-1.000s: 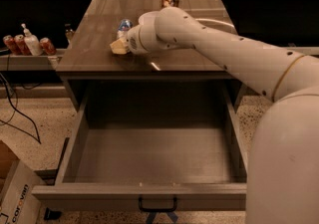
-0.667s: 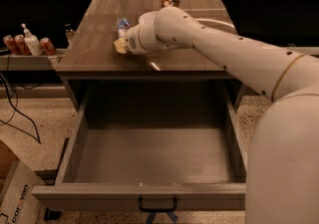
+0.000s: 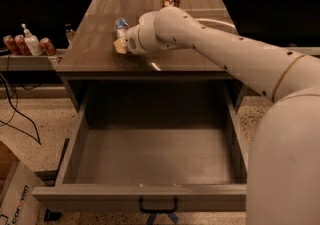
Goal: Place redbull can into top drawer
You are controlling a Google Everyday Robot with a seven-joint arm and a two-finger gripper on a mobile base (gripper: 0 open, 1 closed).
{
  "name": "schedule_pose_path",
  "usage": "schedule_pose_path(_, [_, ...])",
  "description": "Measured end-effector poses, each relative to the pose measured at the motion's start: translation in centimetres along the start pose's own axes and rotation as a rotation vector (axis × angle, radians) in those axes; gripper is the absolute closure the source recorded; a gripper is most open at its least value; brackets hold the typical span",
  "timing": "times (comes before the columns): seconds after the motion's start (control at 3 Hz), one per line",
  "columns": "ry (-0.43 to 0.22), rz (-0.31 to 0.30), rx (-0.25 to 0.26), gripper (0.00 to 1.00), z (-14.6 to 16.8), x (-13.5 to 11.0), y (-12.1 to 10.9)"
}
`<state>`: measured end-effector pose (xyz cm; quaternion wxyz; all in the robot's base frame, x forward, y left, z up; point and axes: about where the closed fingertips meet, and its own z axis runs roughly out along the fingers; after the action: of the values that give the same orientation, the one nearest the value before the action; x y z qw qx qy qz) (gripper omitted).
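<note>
We read this as the grasping step: the redbull can (image 3: 121,25) stands upright on the wooden countertop (image 3: 95,51) in the upper left-centre of the frame, not yet in the top drawer (image 3: 140,196), which is pulled fully out across the lower half of the frame with nothing visible inside. The gripper (image 3: 121,45) sits just below the can in the frame, low over the countertop at the end of the white arm (image 3: 220,51) that reaches in from the right. The wrist hides the contact, so we cannot tell whether the gripper is open or clamped on the can. In our judgement the next move calls for a firm hold on the can, a lift off the counter, then a carry down the frame, past the counter's front edge, to lower it into the drawer. Compared with a second ago, we see almost no change: arm, gripper and can keep nearly the same places, and the can has not been raised.
</note>
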<state>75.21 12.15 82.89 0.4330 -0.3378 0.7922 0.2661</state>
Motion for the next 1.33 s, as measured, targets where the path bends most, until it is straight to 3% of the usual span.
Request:
schedule_pose_path(0.33, [0.0,-0.109,-0.013,1.0,-3.5,-1.5,0.5])
schedule_pose_path(0.67, [0.028,-0.184,-0.032,1.0,-3.8,-0.6,0.8])
schedule_pose_path(1.0, [0.025,-0.184,-0.03,1.0,-3.7,-0.6,0.8])
schedule_pose_path(1.33, [0.027,-0.228,-0.054,1.0,-5.2,-1.1,2.0])
